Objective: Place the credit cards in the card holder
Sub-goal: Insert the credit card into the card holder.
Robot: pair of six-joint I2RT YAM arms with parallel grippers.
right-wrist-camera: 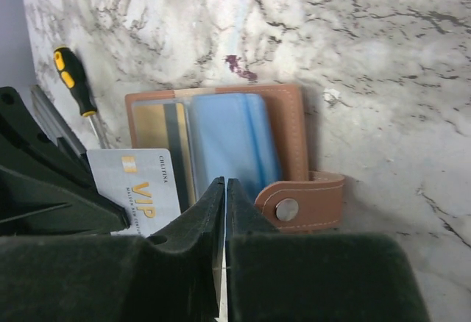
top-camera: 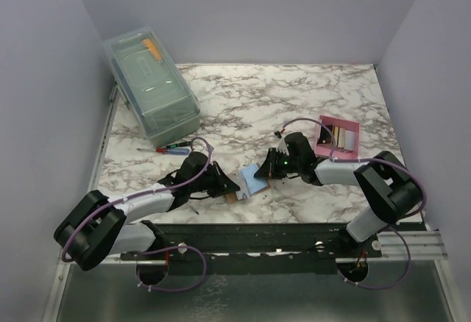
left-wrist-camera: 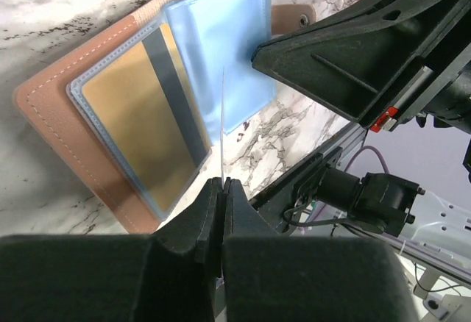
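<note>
The tan card holder (left-wrist-camera: 60,95) lies open on the marble near the table's front edge (top-camera: 254,181). Inside it, a gold credit card (left-wrist-camera: 136,127) with a dark stripe sits in a clear sleeve beside pale blue sleeves (right-wrist-camera: 224,134). My left gripper (left-wrist-camera: 222,182) is shut on a silver credit card (right-wrist-camera: 140,190) marked VIP, seen edge-on (left-wrist-camera: 222,116) in the left wrist view, just above the holder. My right gripper (right-wrist-camera: 225,182) is shut at the blue sleeve's edge, a thin pale strip between its jaws. Its fingertip (left-wrist-camera: 259,51) rests on that sleeve.
A pink slotted tray (top-camera: 337,137) with cards stands behind the right arm. A screwdriver (top-camera: 171,147) with a yellow-black handle (right-wrist-camera: 73,83) lies left of the holder. A clear lidded plastic box (top-camera: 151,87) sits at the back left. The holder's snap strap (right-wrist-camera: 298,203) sticks out sideways.
</note>
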